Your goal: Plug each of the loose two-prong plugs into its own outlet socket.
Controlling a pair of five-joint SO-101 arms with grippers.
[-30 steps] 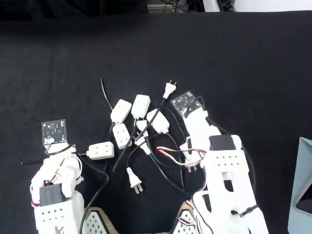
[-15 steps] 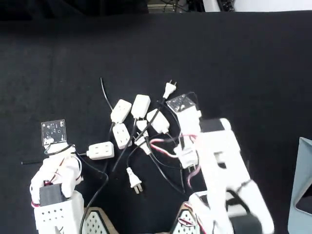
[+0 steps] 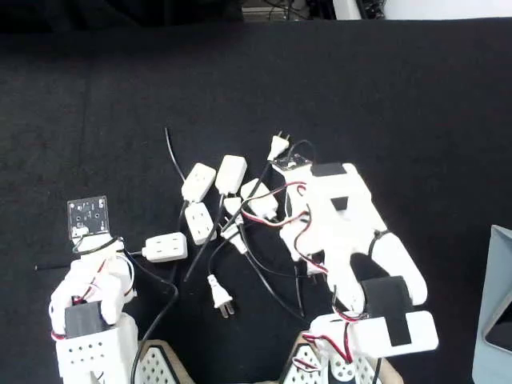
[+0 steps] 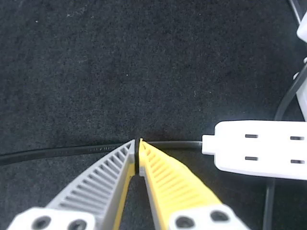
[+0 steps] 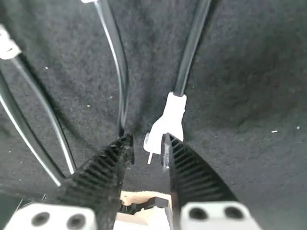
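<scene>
A white two-prong plug [image 5: 167,122] on a black cord lies on the black cloth, its prongs between the fingertips of my right gripper [image 5: 146,143], which is open around them. From above, the same plug [image 3: 278,146] sits at the right edge of the cord pile, under the right arm. My left gripper [image 4: 138,147] is shut on the black cord [image 4: 57,152] of a white outlet socket [image 4: 259,149]. That left gripper [image 3: 98,246] rests at the near left, beside the socket [image 3: 166,246].
Several more white sockets [image 3: 198,182] lie tangled with black cords in the middle. Another loose plug [image 3: 220,296] lies near the front. A grey-blue box [image 3: 500,308] stands at the right edge. The far half of the black table [image 3: 384,88] is open.
The right arm drew back a little, tipping its gripper down onto the plug at the right of the pile. The left arm stayed still.
</scene>
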